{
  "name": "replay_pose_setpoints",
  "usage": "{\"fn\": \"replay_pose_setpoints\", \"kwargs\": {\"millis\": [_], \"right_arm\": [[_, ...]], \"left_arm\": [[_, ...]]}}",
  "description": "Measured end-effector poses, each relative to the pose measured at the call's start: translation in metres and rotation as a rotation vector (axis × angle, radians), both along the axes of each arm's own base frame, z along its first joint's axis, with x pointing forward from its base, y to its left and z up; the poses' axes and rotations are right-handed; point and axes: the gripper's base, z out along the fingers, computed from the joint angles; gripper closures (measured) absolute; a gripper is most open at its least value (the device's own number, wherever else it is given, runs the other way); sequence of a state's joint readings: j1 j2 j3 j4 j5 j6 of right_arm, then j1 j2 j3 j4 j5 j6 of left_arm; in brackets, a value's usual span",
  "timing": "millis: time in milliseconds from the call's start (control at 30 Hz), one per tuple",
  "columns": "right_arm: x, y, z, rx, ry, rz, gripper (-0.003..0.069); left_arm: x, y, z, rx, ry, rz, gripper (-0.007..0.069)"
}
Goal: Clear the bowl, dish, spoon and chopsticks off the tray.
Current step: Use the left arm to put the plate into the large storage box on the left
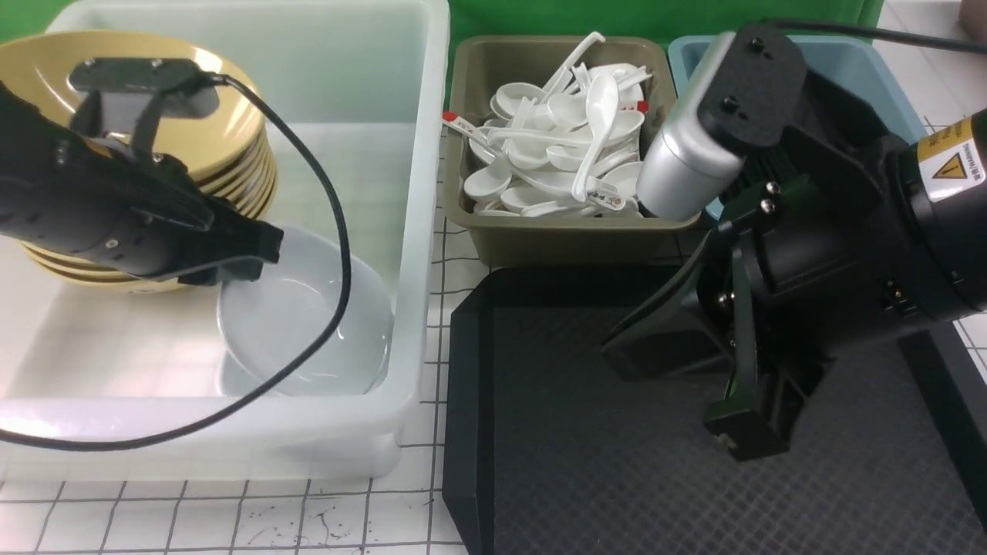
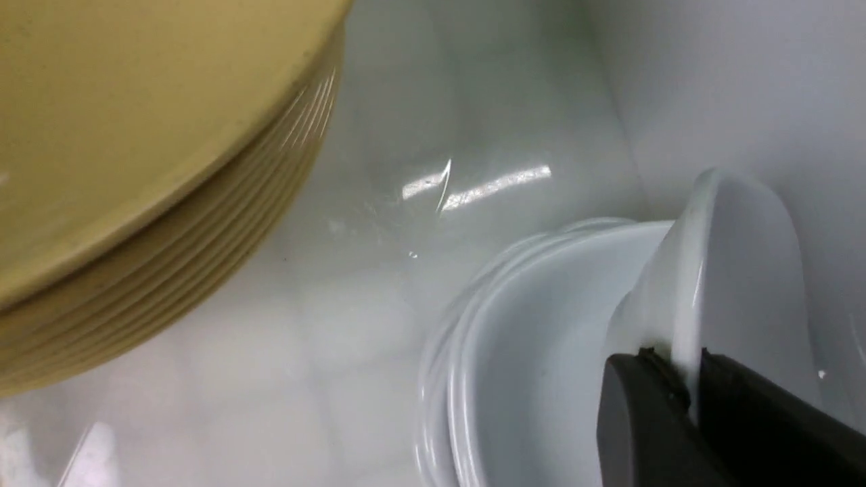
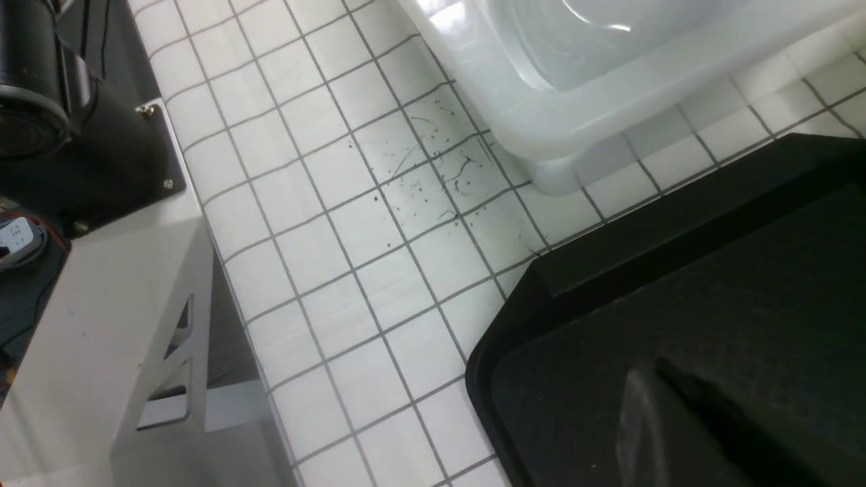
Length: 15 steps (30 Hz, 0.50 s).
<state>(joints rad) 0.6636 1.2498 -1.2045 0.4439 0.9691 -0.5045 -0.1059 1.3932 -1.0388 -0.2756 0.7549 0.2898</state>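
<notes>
Reaching down into the white tub [image 1: 420, 154], the left gripper [image 2: 687, 379] pinches the rim of the small white dish [image 2: 734, 270]. The dish tips on its edge over more white dishes [image 2: 528, 338], near the yellow bowls [image 2: 135, 135]. The right gripper [image 1: 682, 385] hangs over the black tray [image 1: 463, 401], fingers nearly closed.

On your left, a translucent white tub [image 1: 420, 193] sits on the gridded white tabletop [image 1: 231, 516]. Straight ahead, an olive bin [image 1: 570, 247] holds red-marked spoons [image 1: 605, 199], with a pale blue bin [image 1: 864, 62] just beside it.
</notes>
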Motion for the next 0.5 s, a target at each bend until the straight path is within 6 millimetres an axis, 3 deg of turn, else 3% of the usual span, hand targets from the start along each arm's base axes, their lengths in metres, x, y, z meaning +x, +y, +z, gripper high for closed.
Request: {"fn": "replay_pose_setpoints", "kwargs": {"millis": [233,500], "right_arm": [[0.000,0.000,0.000,-0.006,-0.009,0.001,0.0607],[0.000,-0.002,-0.002,-0.049,-0.015,0.007,0.0604]], "left_arm": [[0.008,0.001,-0.018,0.029,0.074,-0.013,0.0492],[0.007,0.005,-0.015,0.094,0.102,-0.046,0.0176]]}}
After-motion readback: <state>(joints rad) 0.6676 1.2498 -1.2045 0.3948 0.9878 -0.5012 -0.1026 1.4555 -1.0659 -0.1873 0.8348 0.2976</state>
